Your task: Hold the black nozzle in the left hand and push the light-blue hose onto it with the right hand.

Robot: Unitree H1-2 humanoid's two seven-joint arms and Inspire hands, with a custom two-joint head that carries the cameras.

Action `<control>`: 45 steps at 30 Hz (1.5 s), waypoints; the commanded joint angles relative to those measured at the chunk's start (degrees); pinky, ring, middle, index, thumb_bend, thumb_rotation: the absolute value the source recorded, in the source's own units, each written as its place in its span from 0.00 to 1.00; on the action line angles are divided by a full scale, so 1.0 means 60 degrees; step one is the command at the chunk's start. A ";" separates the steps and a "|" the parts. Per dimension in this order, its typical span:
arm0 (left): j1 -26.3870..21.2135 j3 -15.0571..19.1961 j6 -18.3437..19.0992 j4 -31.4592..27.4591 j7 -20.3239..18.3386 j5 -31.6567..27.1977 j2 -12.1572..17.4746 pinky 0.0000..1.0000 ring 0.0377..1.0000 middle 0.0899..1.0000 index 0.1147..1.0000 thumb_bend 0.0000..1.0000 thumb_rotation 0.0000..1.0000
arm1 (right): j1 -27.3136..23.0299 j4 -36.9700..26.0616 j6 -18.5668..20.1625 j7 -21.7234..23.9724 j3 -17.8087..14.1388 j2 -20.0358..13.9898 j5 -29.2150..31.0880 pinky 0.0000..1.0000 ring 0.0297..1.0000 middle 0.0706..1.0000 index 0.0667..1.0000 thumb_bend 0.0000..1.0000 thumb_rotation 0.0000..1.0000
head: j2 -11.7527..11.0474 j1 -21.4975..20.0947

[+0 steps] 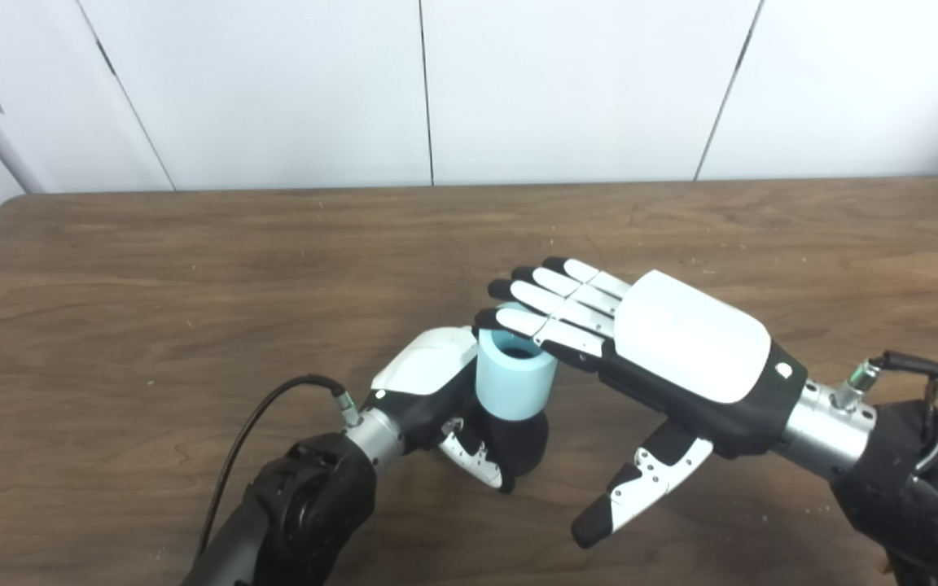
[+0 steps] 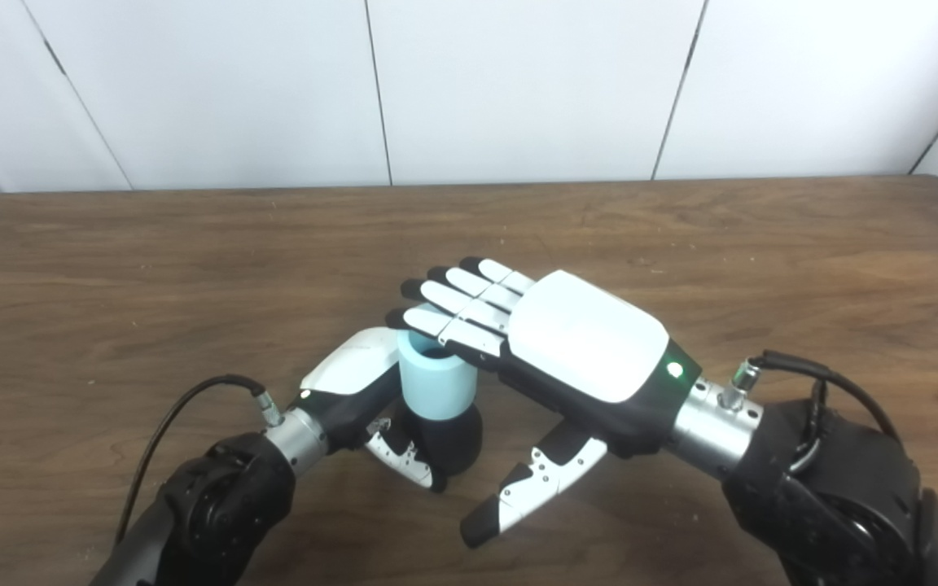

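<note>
A short light-blue hose (image 1: 515,379) stands upright on top of the black nozzle (image 1: 522,443), open end up. My left hand (image 1: 436,391) is wrapped around the nozzle's base, thumb in front, holding it on the wooden table (image 1: 151,285). My right hand (image 1: 664,350) hovers flat, palm down, with fingers (image 1: 546,305) straight and close together. Its fingertips rest over the far rim of the hose, and its thumb points down toward the table beside the nozzle. It grips nothing. Much of the nozzle is hidden by the left hand.
A black cable (image 1: 261,415) loops from the left wrist across the table. Another cable (image 1: 925,370) sits at the right wrist. White wall panels (image 1: 469,89) stand behind the table's far edge.
</note>
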 commanded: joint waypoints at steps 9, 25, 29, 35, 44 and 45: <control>0.0152 -0.0258 0.0318 0.0404 -0.0613 0.0066 0.0045 1.00 0.80 0.62 0.42 0.51 0.04 | 0.0219 0.0006 -0.0142 -0.0170 0.0097 -0.0032 -0.0121 1.00 1.00 1.00 0.93 0.65 0.98 | -0.0018 -0.0014; 0.0168 -0.0258 0.0326 0.0466 -0.0572 0.0134 -0.0019 1.00 0.84 0.62 0.42 0.51 0.04 | 0.0055 -0.0136 0.0100 0.0055 0.0158 -0.0153 -0.0004 1.00 1.00 1.00 0.94 0.65 0.97 | -0.0063 -0.0031; 0.0142 -0.0256 0.0261 0.0480 -0.0570 0.0112 -0.0006 1.00 0.80 0.60 0.42 0.51 0.04 | -0.0001 -0.0097 0.0061 0.0042 0.0170 -0.0122 -0.0016 1.00 1.00 1.00 0.95 0.65 0.97 | -0.0049 -0.0010; 0.0136 -0.0252 0.0289 0.0402 -0.0603 0.0128 0.0004 1.00 0.79 0.60 0.42 0.51 0.04 | 0.0159 0.0145 -0.0237 -0.0155 0.0157 -0.0182 -0.0062 1.00 1.00 1.00 0.95 0.65 0.97 | -0.0011 -0.0005; 0.0113 -0.0233 0.0186 0.0410 -0.0564 0.0052 0.0026 1.00 0.73 0.55 0.40 0.51 0.02 | 0.0422 0.0587 -0.0615 -0.0402 0.0103 -0.0317 -0.0107 1.00 1.00 1.00 0.96 0.65 0.97 | 0.0009 0.0012; 0.0111 -0.0223 0.0151 0.0416 -0.0545 0.0021 0.0031 1.00 0.71 0.53 0.39 0.51 0.01 | 0.0471 0.0665 -0.0662 -0.0443 0.0100 -0.0335 -0.0112 1.00 1.00 1.00 0.96 0.65 0.97 | 0.0009 0.0012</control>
